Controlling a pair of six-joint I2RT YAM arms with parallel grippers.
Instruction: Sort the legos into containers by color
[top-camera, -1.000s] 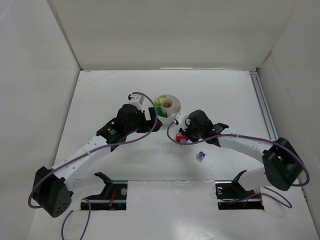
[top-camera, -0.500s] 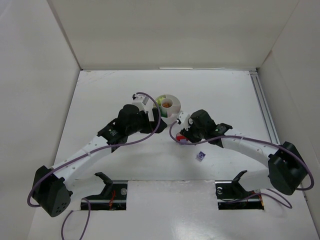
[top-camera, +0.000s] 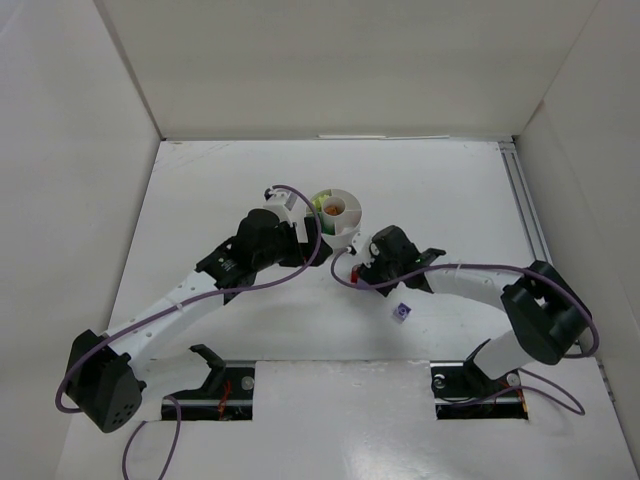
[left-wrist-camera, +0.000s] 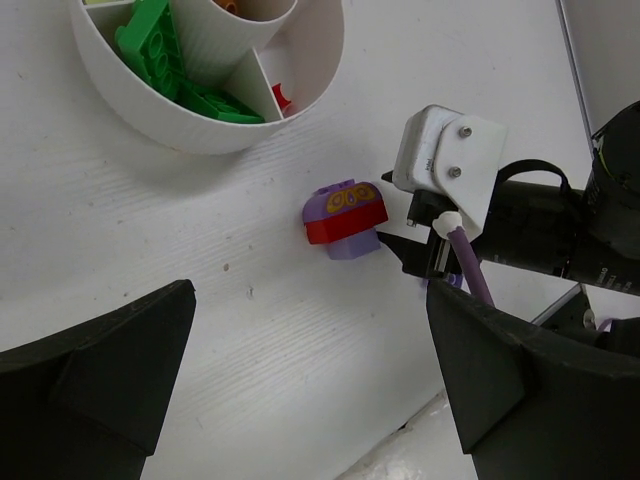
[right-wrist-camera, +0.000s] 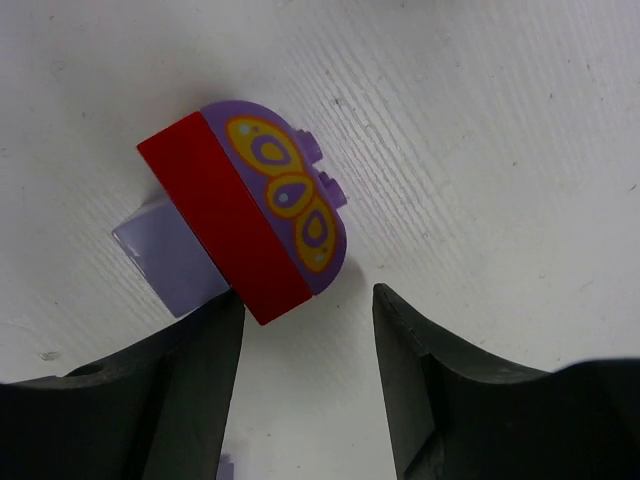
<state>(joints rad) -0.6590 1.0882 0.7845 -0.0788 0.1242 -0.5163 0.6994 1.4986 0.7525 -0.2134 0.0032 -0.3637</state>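
Our right gripper (right-wrist-camera: 308, 298) hangs spread just short of the red-purple stack (right-wrist-camera: 240, 215), lying on the table (left-wrist-camera: 200, 300) at the dish's (left-wrist-camera: 200, 130) 5 o'clock, seemingly lining up a grasp. Our left gripper (left-wrist-camera: 308, 300), also spread, hovers nearby.

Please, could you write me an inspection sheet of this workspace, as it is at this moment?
Surface: white table, finely ridged.
Job's things: white dish holds green bricks in one wedge, a red brick in the next, orange pieces in the centre well; a red-and-purple stacked piece lies on the table beside the dish, apart from it; a loose purple brick lies nearer the arm bases.
Clutter: nothing seen.
Grippers: left gripper open and empty; right gripper open, the stacked piece just ahead of its fingertips.
Cables: purple cables loop along both arms.
Surroundings: white walls on three sides.
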